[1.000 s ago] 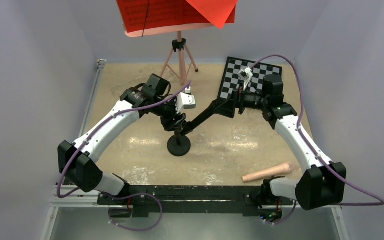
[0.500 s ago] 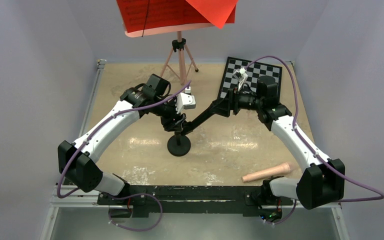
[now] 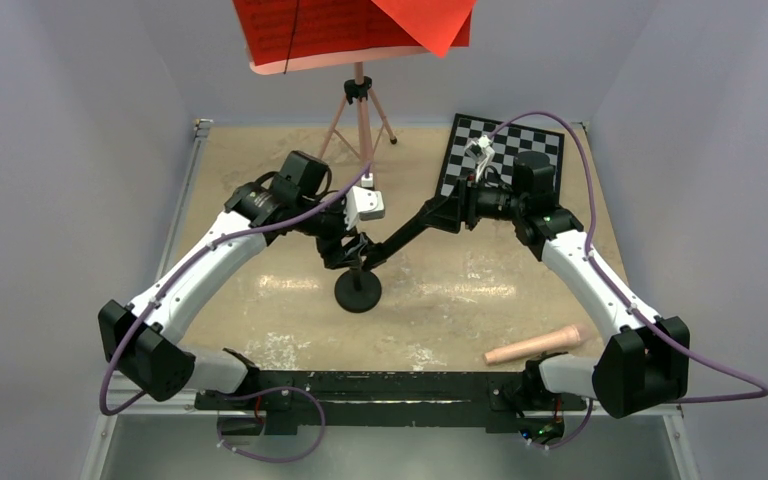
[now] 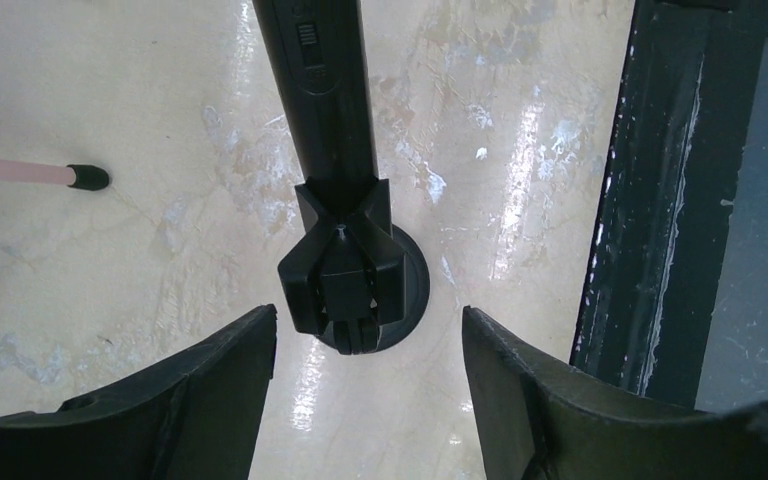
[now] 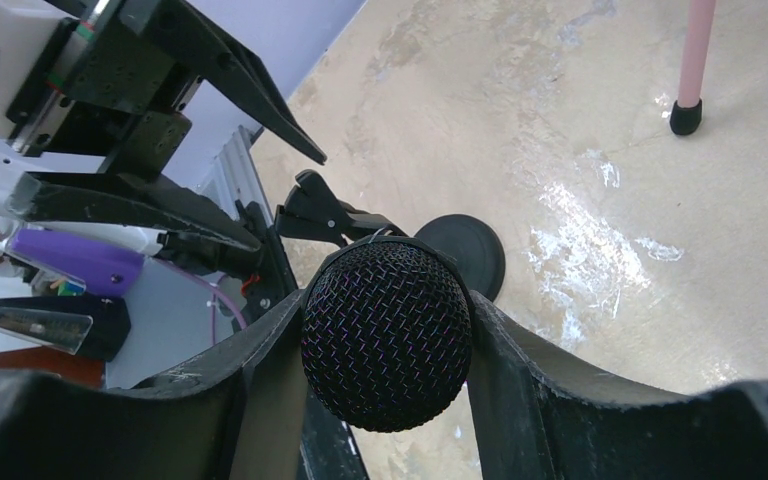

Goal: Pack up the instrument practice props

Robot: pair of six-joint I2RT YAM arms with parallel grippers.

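Mid-frame, the stiff, likely slick microphone [image 3: 407,230] slants from its light, tippy mic stand [image 3: 358,291] — right gripper [image 5: 387,335] clamped on the dentable mesh head, left gripper [image 4: 368,340] splayed wide around the clip — a barrel hold looks safer.

Left arm [image 3: 200,265]: white links, black rounded joints.
Right arm [image 3: 585,275]: white links too, with bulky black joints.
Cables [image 3: 545,113]: purple, one looped loosely along each arm.
Camera [image 3: 368,205]: pale grey block on the left wrist.
Fingers [image 4: 210,400]: black, broad, wedge-shaped, matte.
Bases [image 3: 235,372]: black, mounted on a black rail [image 3: 380,388].
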